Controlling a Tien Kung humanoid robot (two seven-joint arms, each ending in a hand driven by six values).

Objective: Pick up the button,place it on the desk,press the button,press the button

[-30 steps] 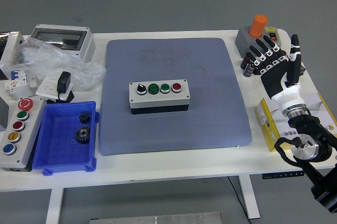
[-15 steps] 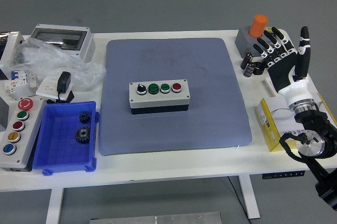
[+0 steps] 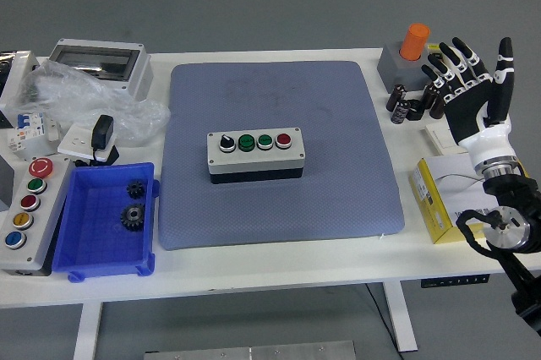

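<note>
A grey button box (image 3: 256, 155) with a black selector, two green buttons and a red button lies in the middle of the blue-grey mat (image 3: 279, 208). My right hand (image 3: 467, 88) hovers over the table's far right, well to the right of the box, fingers spread and holding nothing. Its fingertips (image 3: 439, 60) are close to a grey block with an orange cylinder (image 3: 406, 53) at the back right. My left hand is out of view.
A blue bin (image 3: 106, 246) with two black gears sits front left, beside a grey multi-button station (image 3: 27, 208). A grey enclosure (image 3: 97, 62), plastic bag and black adapter (image 3: 101, 133) lie at the left. Dark capacitors (image 3: 406, 106) and a yellow box (image 3: 431, 204) lie at the right.
My right hand has moved up and to the right, away from the mat towards the table's back right edge. Its fingers stay spread. The button box has not moved.
</note>
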